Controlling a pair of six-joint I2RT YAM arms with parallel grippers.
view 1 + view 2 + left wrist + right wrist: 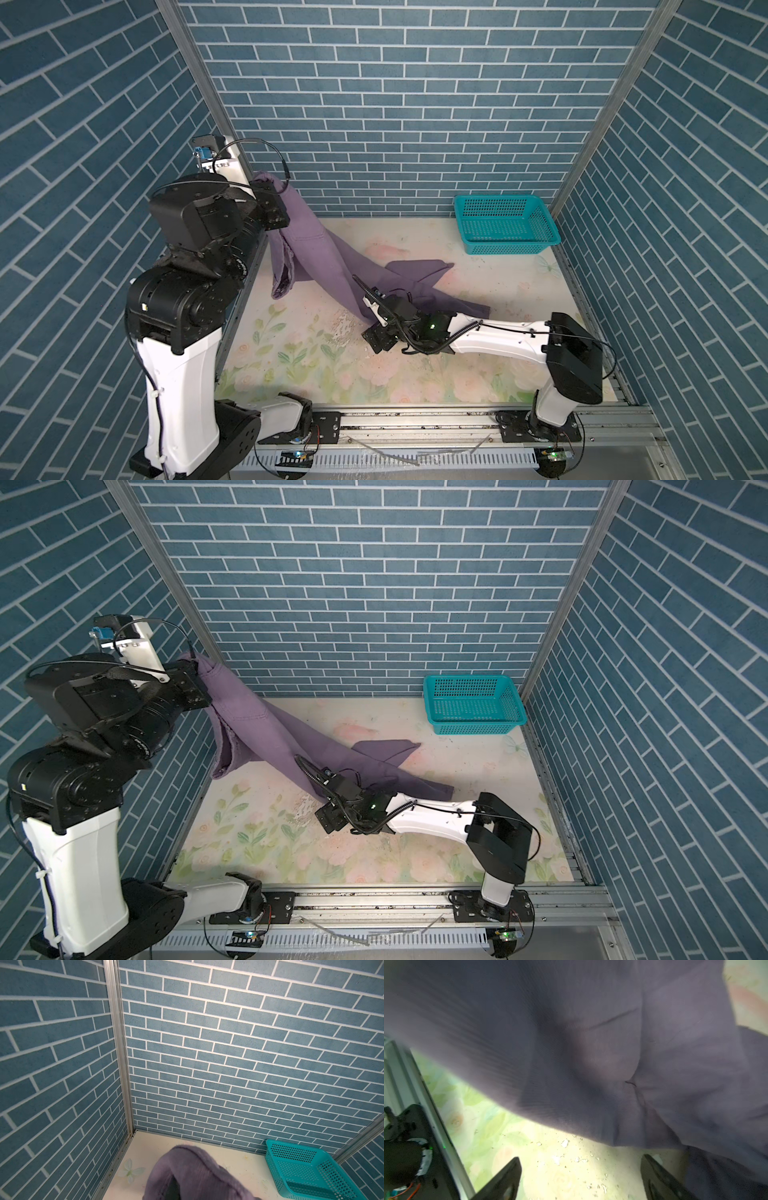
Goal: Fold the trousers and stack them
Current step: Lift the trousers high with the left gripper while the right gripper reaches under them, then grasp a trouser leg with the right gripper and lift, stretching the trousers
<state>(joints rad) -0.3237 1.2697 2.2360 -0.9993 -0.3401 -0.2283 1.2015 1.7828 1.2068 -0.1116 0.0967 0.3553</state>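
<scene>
The floral surface (478, 365) carries the lower part of the dusty-purple trousers (320, 253), which slope from a raised end near the far left corner down to a crumpled spread around the middle, with one fold hanging free. The teal mesh basket (509, 248) sits well apart in the far right corner. The left jaws are clenched on the trousers' raised end. The right jaws stand released, low over bare surface, just at the cloth's near edge.
</scene>
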